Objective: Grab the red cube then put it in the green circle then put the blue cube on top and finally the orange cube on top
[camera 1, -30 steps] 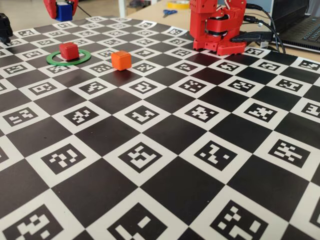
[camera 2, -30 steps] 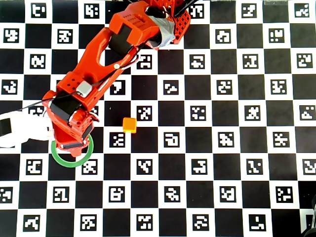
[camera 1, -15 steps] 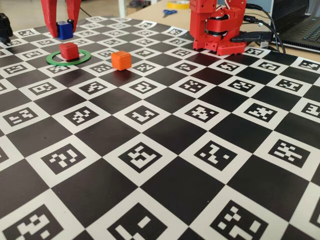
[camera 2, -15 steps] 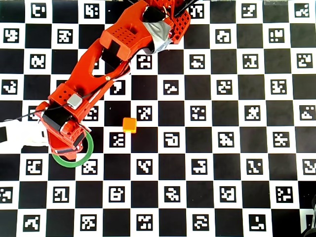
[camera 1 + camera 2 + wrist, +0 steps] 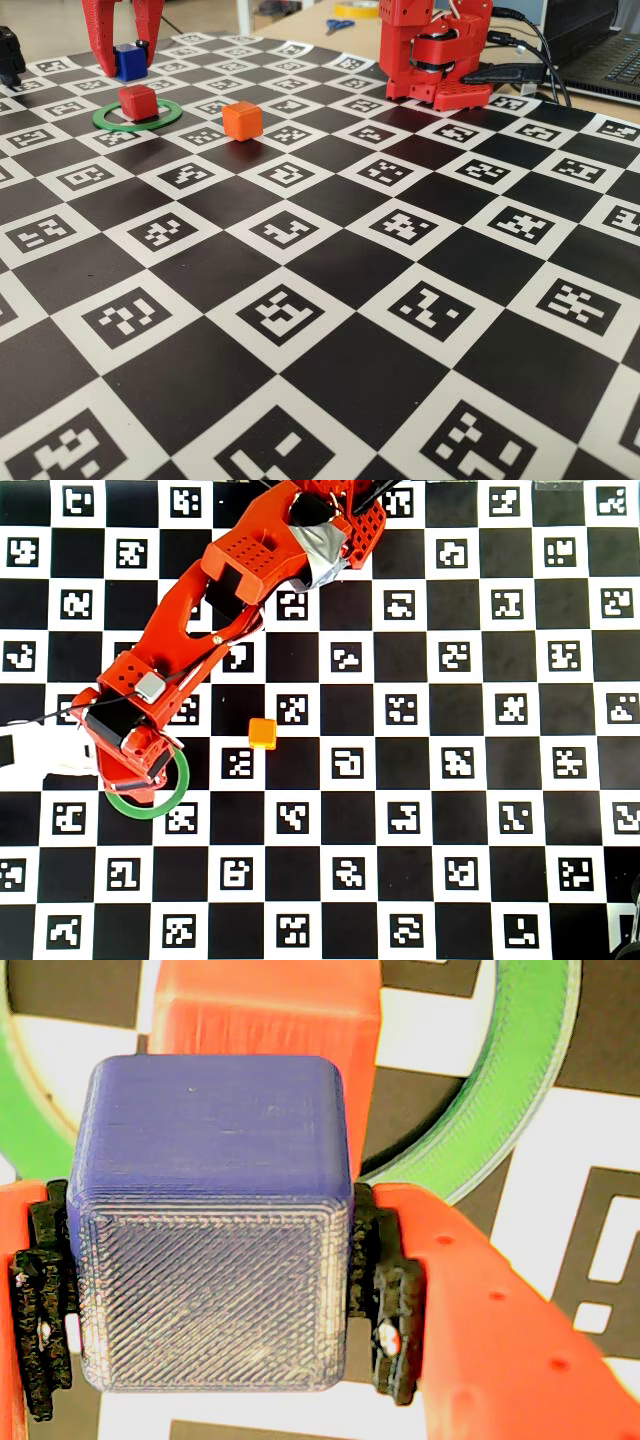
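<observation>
Red two-finger pincer (image 5: 215,1310) pinching small matte deep-blue cube (image 5: 212,1225), hanging above small matte red cube (image 5: 137,101) inside thin green ring (image 5: 137,115), far left in fixed view. Risk: off-centre release, blue topples. Bright-orange cube (image 5: 241,120) waits right.

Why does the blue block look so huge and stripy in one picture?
In the wrist view the blue cube sits right against the lens, held in the claw, so its printed ridges show; in the fixed view it is tiny and far.
</observation>
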You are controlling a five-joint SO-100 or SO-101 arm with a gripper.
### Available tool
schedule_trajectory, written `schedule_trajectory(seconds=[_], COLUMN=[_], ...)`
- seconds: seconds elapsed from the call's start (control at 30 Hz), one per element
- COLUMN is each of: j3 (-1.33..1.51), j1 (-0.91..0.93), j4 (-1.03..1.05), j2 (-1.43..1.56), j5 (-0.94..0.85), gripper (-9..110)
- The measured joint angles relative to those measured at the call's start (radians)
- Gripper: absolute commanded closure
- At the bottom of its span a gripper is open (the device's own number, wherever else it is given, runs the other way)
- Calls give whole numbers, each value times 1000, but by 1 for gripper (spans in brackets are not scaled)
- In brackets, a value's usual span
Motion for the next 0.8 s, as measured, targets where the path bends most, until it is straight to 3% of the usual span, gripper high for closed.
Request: schedule_trajectory(seconds=[0.8], j3=[0], j1=[6], j4=[0], j2=[-37], j5=[9], gripper=[103])
